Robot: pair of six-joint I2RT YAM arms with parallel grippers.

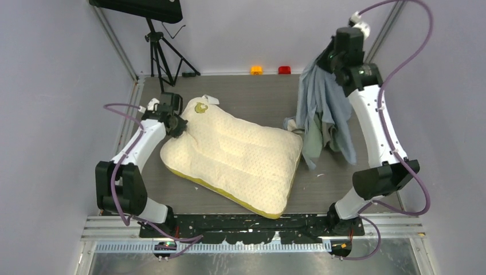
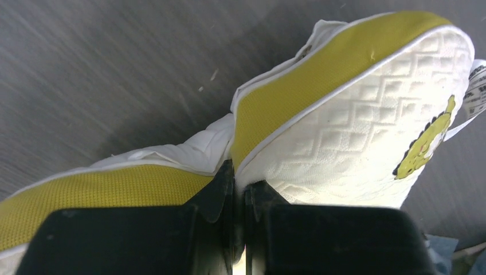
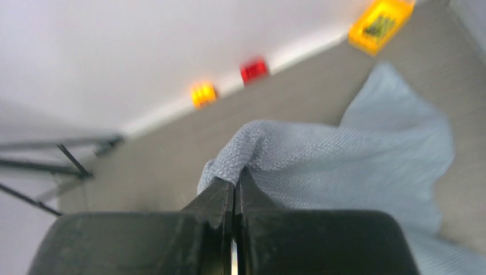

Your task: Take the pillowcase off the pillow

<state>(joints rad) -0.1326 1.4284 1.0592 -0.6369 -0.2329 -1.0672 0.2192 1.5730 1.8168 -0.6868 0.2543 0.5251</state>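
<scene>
Your right arm held the grey-blue pillowcase aloft at the far right of the tabletop. The right jaws were pinched shut on a fold of its weave. The cloth hung in long wrinkles, its lower end bunched on the surface. The cream pillow lay bare and flat across the middle, set on a slant, its far right corner just beside that bunched cloth; whether the two touched could not be told. Your left arm reached to the pillow's left edge, near the corner bearing the yellow-green emblem and white tag. There the left jaws were closed to a sliver on the yellow side band.
</scene>
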